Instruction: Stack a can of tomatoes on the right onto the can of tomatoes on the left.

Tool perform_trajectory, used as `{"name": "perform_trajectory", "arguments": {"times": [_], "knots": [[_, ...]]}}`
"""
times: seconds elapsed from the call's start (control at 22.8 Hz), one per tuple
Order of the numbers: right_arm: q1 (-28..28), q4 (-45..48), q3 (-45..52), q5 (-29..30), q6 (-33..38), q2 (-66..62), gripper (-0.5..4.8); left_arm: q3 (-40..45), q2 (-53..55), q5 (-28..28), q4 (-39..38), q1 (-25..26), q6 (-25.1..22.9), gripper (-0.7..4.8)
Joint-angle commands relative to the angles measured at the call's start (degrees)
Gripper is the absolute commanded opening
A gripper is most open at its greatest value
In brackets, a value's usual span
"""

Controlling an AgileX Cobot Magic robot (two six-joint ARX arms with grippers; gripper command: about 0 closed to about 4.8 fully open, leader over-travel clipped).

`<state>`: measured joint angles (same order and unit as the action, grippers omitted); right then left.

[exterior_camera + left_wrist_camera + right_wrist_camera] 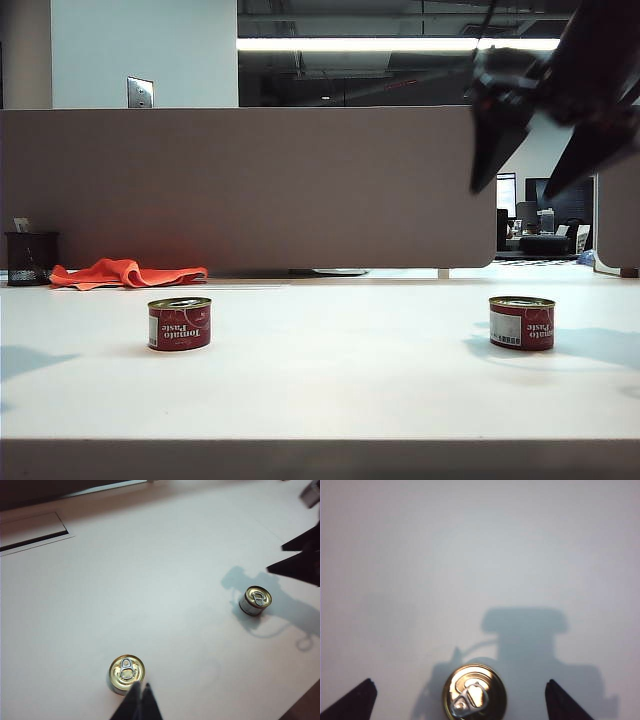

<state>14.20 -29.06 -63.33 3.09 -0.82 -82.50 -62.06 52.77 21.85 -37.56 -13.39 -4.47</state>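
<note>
Cans first: the right tomato can [521, 322] stands upright near the worktop's [330, 385] right edge, well apart from the left tomato can [179, 323], also upright toward the left edge. The right gripper [457, 700] hangs above the right can, spread wide, straddling its lid. Lower it straight, keep the can centred, and close on the wall below the rim. The left gripper [137, 700] hovers by the left can, seemingly pressed together, though only its tips show.

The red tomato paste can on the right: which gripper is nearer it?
Right. The right gripper hangs open above that can; the left gripper is by the other can.
</note>
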Motion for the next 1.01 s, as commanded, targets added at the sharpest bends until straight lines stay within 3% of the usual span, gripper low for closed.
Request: {"name": "perform_trajectory", "arguments": {"times": [0.04,0.35,1.01], "knots": [[0.33,0.07,-0.94,-1.40,1.81,-3.26,4.79,-0.26,-0.22,0.26,0.33,0.02,-0.02,-0.05],[0.37,-1.11,-1.18,-2.64,5.60,-10.82,4.79,-0.26,-0.22,0.26,0.33,0.02,-0.02,-0.05],[0.42,-3.28,-1.16,-3.15,5.60,-14.80,4.79,-0.26,-0.22,0.20,0.31,0.04,-0.04,-0.05]]}}
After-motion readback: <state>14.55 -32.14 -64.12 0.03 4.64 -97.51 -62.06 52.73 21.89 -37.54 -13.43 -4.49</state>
